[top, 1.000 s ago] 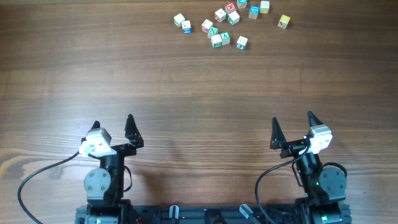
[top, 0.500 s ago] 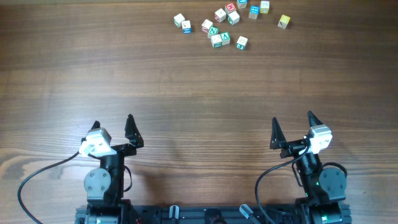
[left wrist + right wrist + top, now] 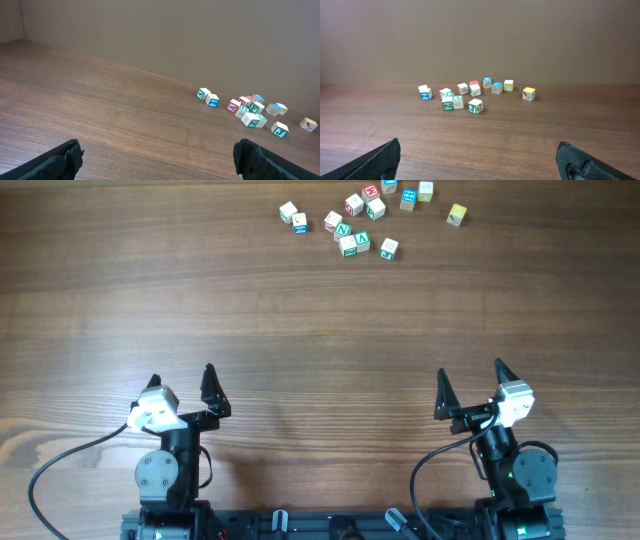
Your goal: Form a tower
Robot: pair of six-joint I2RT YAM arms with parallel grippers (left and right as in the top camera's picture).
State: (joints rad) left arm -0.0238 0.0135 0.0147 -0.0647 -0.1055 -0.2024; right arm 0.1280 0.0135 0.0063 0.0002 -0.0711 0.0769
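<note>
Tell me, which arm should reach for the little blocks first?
Right, probably. The letter cubes lie far off, nearer the right tool, whose camera sees them nearly straight ahead. The left tool is farther away. Both stand open.

no visible change, nothing moved

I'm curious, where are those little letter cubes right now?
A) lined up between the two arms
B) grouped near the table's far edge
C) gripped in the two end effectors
B: the letter cubes lie grouped at the far edge of the table, and the left end effector and right end effector are open and empty.
</note>
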